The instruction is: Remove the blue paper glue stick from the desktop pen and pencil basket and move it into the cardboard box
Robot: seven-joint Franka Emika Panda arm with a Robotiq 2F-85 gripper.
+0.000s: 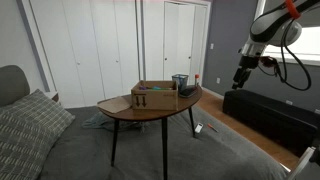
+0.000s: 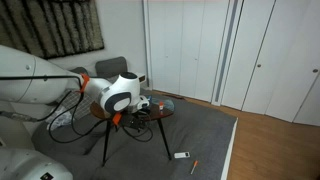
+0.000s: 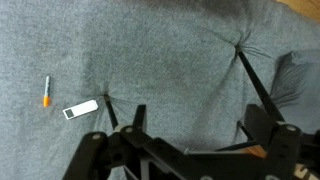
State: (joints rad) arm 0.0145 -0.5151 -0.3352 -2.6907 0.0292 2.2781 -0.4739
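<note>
- Gripper (image 1: 240, 76): small and dark in an exterior view, hung from the arm (image 1: 275, 25) well off to the side of the table (image 1: 120, 110); too small there to read the jaws.
- Fingers (image 3: 135, 122) in the wrist view: two dark prongs rising from the bottom edge, spread wide, bare grey cloth (image 3: 180, 50) between them. Nothing held, nothing touched. Linkage cut off by the lower frame edge.
- Blue glue stick: not distinguishable. Only dark contents seen in the mesh basket (image 1: 180, 82), none separable by colour.
- Basket: upright on the table top, at the end nearer the arm, just beside the cardboard box (image 1: 152, 96). Box interior partly visible, coloured items inside.
- Red-topped item (image 1: 197, 80): at the table edge past the basket; identity unclear.
- Table in an exterior view: largely masked by the arm's white joint (image 2: 120, 95); only a rim and legs visible.
- Loose items: flat white object (image 3: 80, 109) and orange pen-like object (image 3: 46, 92), near each other on the grey cloth, close to a table leg (image 3: 108, 112).
- Open room: clear air between gripper and table edge; dark low furniture (image 1: 270, 115) below the gripper.
</note>
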